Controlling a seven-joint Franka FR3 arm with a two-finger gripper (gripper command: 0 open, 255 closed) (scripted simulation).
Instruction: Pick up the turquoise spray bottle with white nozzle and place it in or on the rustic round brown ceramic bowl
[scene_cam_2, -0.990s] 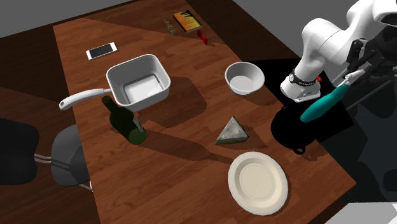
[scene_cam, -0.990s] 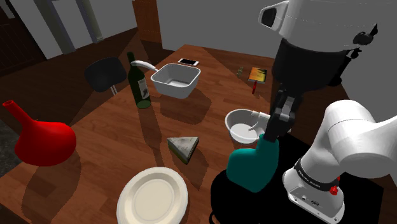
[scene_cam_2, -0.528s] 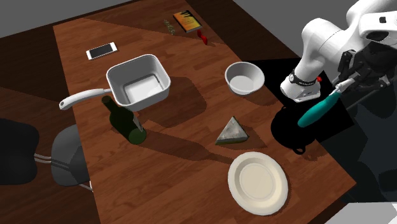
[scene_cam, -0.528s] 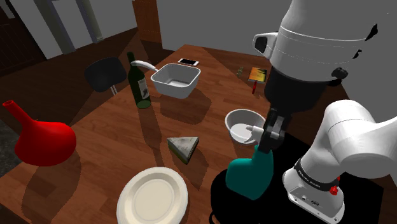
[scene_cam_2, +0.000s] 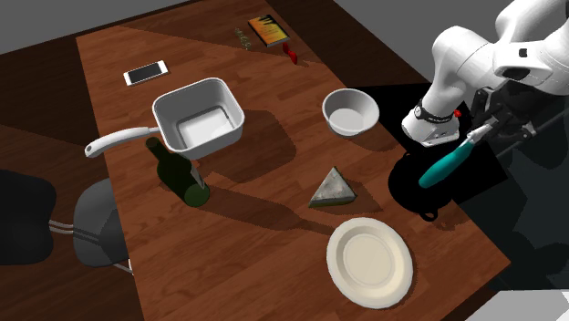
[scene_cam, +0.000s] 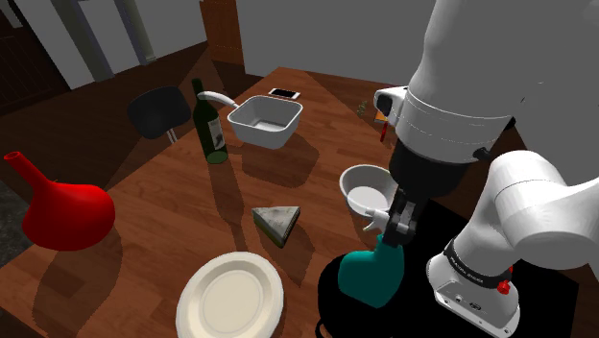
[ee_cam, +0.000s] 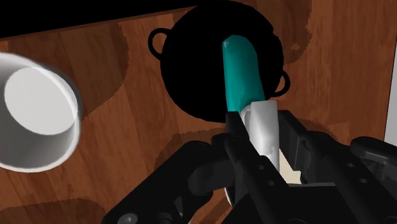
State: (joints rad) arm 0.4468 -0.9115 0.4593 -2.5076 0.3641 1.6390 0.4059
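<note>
The turquoise spray bottle (scene_cam: 372, 277) (scene_cam_2: 442, 167) (ee_cam: 240, 73) hangs tilted in the air, body down, and my gripper (scene_cam: 398, 223) (scene_cam_2: 474, 135) (ee_cam: 261, 137) is shut on its white nozzle (ee_cam: 262, 124). Directly under it sits a black round pot (scene_cam_2: 415, 190) (ee_cam: 191, 70) with two small handles, at the table edge by the stand. The round bowl (scene_cam: 366, 187) (scene_cam_2: 350, 111) (ee_cam: 38, 118) is drawn white and stands on the wooden table, off to one side of the bottle and not below it.
A white plate (scene_cam: 230, 296) (scene_cam_2: 369, 262) and a grey wedge (scene_cam: 276, 224) lie near the bowl. Farther off stand a dark green bottle (scene_cam: 209, 125), a white square pan (scene_cam: 266, 120), a red jug (scene_cam: 62, 211), a phone (scene_cam_2: 146, 72) and a book (scene_cam_2: 269, 30).
The arm has come down and carried the bottle lower, toward the second exterior view's left, so it now hangs over the black pot. The grip on the nozzle is unchanged.
</note>
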